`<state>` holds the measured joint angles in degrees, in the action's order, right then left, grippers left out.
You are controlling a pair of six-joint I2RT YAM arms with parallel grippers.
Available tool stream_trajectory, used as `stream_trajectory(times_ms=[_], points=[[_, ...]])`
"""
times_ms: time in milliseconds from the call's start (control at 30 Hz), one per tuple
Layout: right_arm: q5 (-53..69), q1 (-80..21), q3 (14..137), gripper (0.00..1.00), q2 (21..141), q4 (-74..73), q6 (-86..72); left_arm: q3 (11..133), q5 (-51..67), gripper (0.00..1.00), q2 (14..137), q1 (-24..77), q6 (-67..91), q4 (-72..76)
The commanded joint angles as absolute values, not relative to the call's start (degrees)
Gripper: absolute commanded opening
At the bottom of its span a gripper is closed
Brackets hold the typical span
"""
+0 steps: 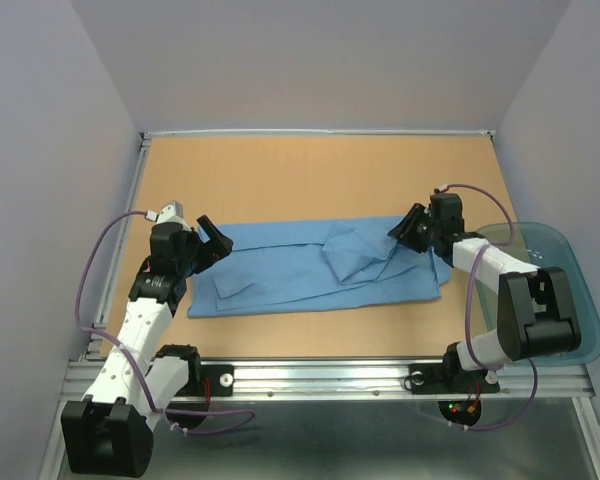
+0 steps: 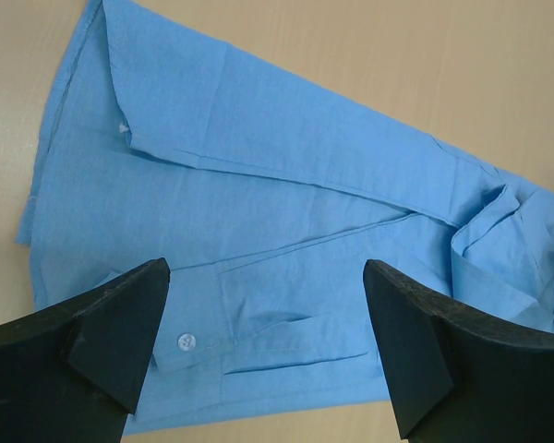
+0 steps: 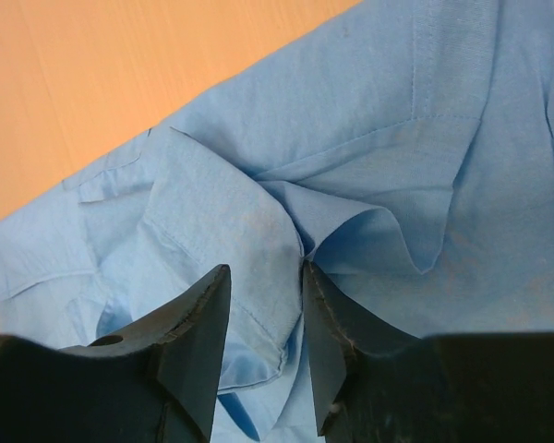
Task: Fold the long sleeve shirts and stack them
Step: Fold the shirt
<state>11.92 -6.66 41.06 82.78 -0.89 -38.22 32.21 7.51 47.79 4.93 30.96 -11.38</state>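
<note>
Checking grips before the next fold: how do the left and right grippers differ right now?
The left gripper is wide open and holds nothing; the right gripper is partly open at a raised fold of the shirt. The left gripper sits over the flat-lying end, the right gripper at the bunched-up end. Both are at the same light blue shirt.
</note>
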Motion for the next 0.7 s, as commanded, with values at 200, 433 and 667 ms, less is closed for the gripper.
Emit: stream_trajectory(times_ms=[200,433,667], points=[[15.3,-8.0,48.9,0.43,82.7,-3.3,-32.8,30.8,8.2,0.99,47.7,5.3,31.1,-8.8],[13.6,-10.0,49.3,0.4,84.2,-4.8,-31.9,30.3,8.2,0.99,47.9,5.3,31.2,-8.3],[5.5,-10.0,43.2,0.37,84.0,-5.4,-32.5,30.1,8.2,0.99,47.8,5.4,31.2,-8.3]])
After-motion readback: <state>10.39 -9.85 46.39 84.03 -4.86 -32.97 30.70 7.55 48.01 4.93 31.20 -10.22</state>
